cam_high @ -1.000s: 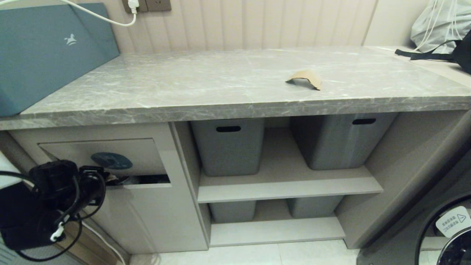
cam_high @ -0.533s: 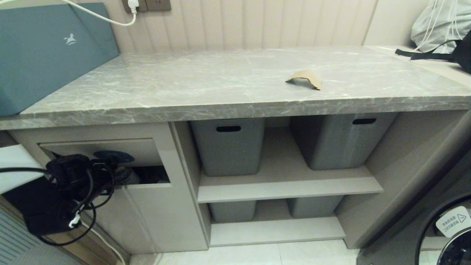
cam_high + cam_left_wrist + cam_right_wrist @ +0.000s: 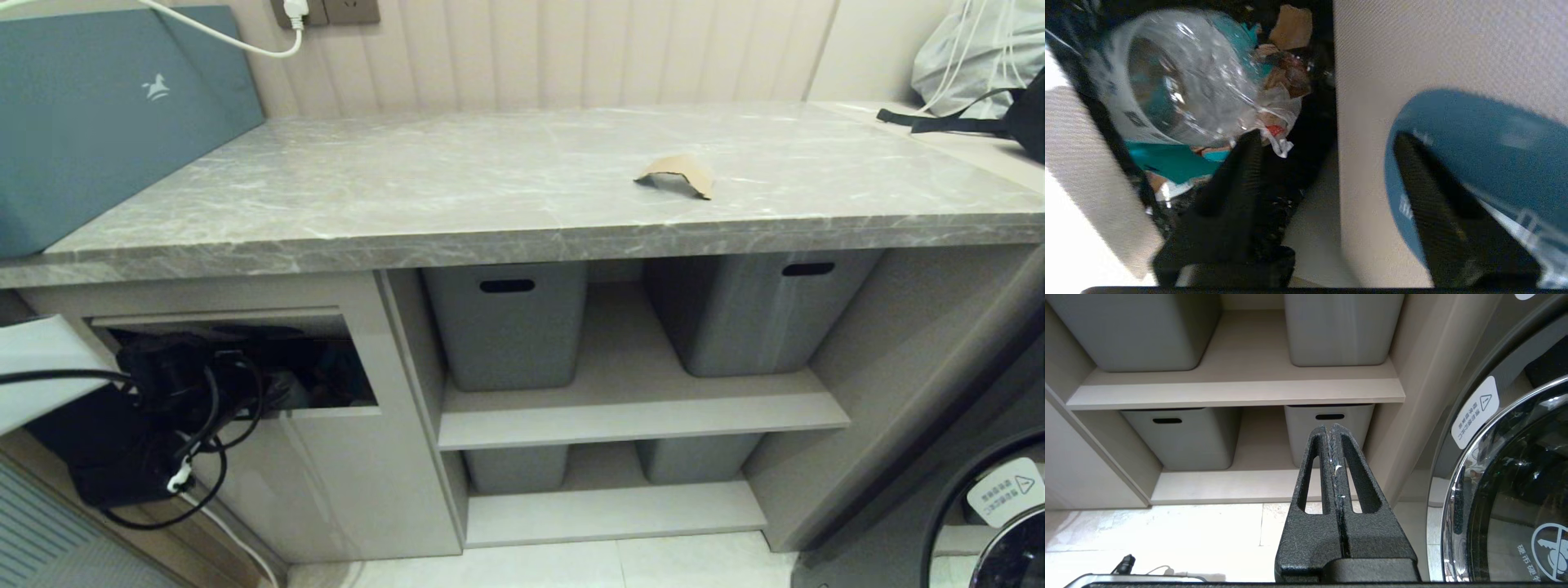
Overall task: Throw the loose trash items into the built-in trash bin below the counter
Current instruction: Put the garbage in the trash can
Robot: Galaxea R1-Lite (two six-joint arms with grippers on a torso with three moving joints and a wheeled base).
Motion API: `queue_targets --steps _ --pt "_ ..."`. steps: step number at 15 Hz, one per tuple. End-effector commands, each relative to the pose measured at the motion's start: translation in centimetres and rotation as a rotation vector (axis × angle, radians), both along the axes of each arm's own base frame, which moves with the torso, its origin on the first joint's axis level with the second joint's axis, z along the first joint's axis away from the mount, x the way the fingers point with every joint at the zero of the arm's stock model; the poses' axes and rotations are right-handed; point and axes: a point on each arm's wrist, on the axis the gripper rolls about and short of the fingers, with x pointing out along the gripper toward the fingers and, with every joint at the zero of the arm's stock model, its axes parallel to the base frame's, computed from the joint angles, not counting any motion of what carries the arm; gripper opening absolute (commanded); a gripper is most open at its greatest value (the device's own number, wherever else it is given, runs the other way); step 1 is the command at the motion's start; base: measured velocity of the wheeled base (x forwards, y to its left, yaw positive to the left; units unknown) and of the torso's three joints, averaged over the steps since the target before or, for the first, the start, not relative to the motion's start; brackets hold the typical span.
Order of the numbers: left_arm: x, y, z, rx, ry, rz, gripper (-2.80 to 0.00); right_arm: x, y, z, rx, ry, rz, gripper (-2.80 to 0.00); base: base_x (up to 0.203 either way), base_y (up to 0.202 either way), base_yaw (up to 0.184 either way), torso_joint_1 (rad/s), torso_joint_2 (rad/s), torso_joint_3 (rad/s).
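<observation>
your surface (image 3: 457, 188) looks like polished grey veined stone. the scrap (image 3: 676, 174) on it is matt tan cardboard, the tubs (image 3: 506, 327) matt grey plastic, and the right end effector (image 3: 1334, 435) rough black plastic.

Grey tubs (image 3: 506, 322) on beige shelves (image 3: 637, 416); teal box (image 3: 106, 114) left

Left tool (image 3: 1327, 163) fills the trash bin (image 3: 326, 384) opening, flap (image 3: 1412, 61) alongside.
</observation>
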Motion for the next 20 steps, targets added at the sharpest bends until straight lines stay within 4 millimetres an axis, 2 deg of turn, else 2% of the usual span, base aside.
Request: queue_targets --steps 1,6,9,11,15,20 --pt "0.2 -0.4 0.3 -0.007 -0.017 -0.009 0.0 0.0 0.0 0.0 0.0 -0.001 0.0 -2.8 0.0 0.0 0.0 0.0 0.0 0.0" --pt "-0.2 -1.6 0.2 -0.007 0.0 -0.039 0.0 0.0 0.0 0.0 0.0 -0.001 0.0 -2.8 0.0 0.0 0.0 0.0 0.0 0.0" --pt "-1.3 -2.2 -0.2 -0.009 0.035 -0.05 0.0 0.0 0.0 0.0 0.0 -0.001 0.0 -2.8 0.0 0.0 0.0 0.0 0.0 0.0" --pt "-3.1 -2.4 -0.4 -0.021 0.074 -0.043 0.0 0.0 0.0 0.0 0.0 -0.001 0.001 -2.8 0.0 0.0 0.0 0.0 0.0 0.0" --pt "-5.6 -2.5 0.4 -0.023 0.094 -0.017 0.0 0.0 0.0 0.0 0.0 -0.001 0.0 -2.8 0.0 0.0 0.0 0.0 0.0 0.0" --pt "-9.9 -2.9 1.2 -0.037 0.141 -0.007 0.0 0.0 0.0 0.0 0.0 -0.001 0.001 -2.8 0.0 0.0 0.0 0.0 0.0 0.0"
